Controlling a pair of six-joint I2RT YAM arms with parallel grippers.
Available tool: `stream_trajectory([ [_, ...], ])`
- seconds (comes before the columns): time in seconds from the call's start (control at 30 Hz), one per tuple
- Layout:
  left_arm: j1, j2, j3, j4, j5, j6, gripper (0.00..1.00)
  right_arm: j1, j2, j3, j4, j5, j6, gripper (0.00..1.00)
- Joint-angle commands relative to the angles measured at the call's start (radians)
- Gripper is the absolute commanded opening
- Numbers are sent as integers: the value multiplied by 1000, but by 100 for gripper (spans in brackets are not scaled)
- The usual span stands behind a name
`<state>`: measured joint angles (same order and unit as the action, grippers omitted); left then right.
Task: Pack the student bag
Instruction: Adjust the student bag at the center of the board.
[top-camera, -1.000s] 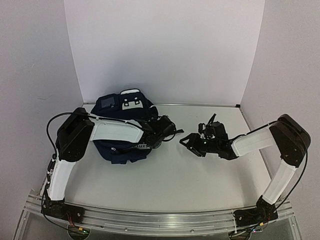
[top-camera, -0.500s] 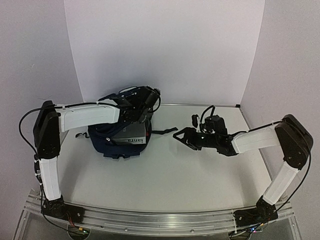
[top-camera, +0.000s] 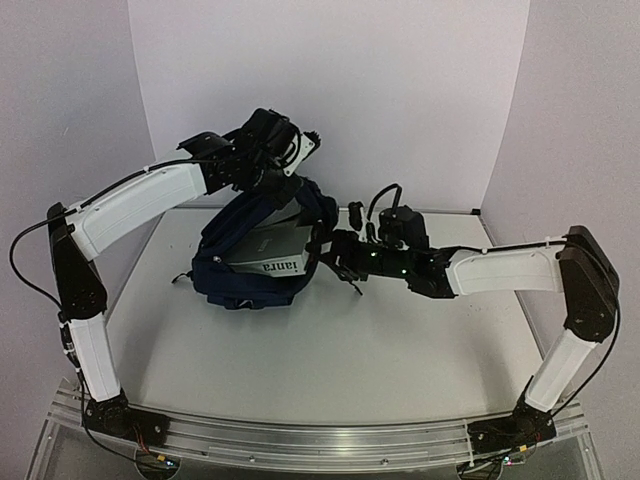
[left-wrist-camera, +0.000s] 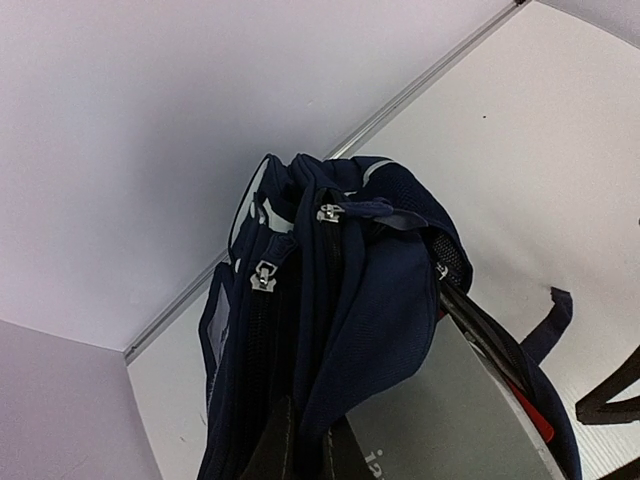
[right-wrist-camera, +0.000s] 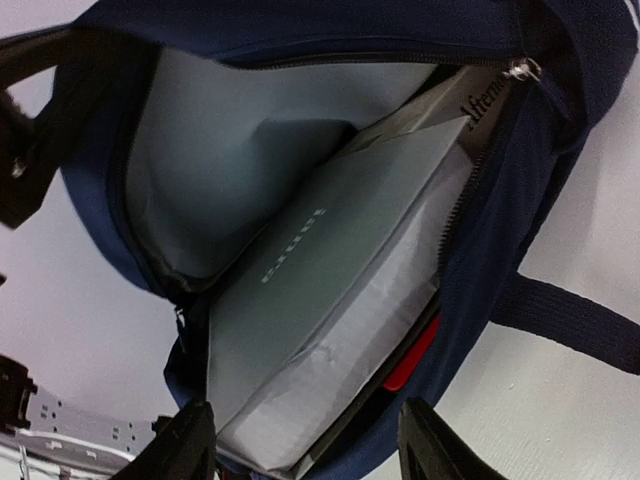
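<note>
My right gripper (right-wrist-camera: 305, 448) hovers at the mouth of the student bag (top-camera: 250, 290), fingers spread, pinching nothing. The bag slumps on the table (top-camera: 380, 350), left of centre. Its top is hauled up by my left gripper (top-camera: 268, 172), which is pressed together on the fabric. To do this well, I judge I should hold that lip high and taut so the mouth gapes, then nudge the grey book (right-wrist-camera: 330, 290) deeper, clear of the zip. Count: one bag, one grey book, one lettered book (right-wrist-camera: 455, 110) behind it, one red item (right-wrist-camera: 412, 365).
</note>
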<state>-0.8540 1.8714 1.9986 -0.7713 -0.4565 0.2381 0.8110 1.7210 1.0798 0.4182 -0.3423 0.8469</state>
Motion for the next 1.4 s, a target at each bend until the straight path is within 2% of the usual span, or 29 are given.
stream_trajectory([
  [0.0,16,-122,132,140,53,-55,0,-4,1,-28,-56,152,91,57],
  [0.63,21,-115,184,84,145,-95,0,0,165,140,-95,35,34,55],
  [0.7,26,-116,178,82,161,-105,0,0,182,166,-94,17,31,48],
  [0.83,56,-116,168,73,208,-134,0,0,195,217,-88,-59,24,8],
  [0.87,69,-116,165,67,219,-141,0,-1,182,224,-83,-72,29,2],
  [1.07,197,-147,121,29,347,-242,0,0,4,245,-39,-116,62,0],
  [1.2,255,-189,98,45,422,-312,0,-1,-110,319,-38,-119,70,0],
  [1.37,285,-233,147,43,461,-358,0,-2,-201,449,-66,-73,42,0],
])
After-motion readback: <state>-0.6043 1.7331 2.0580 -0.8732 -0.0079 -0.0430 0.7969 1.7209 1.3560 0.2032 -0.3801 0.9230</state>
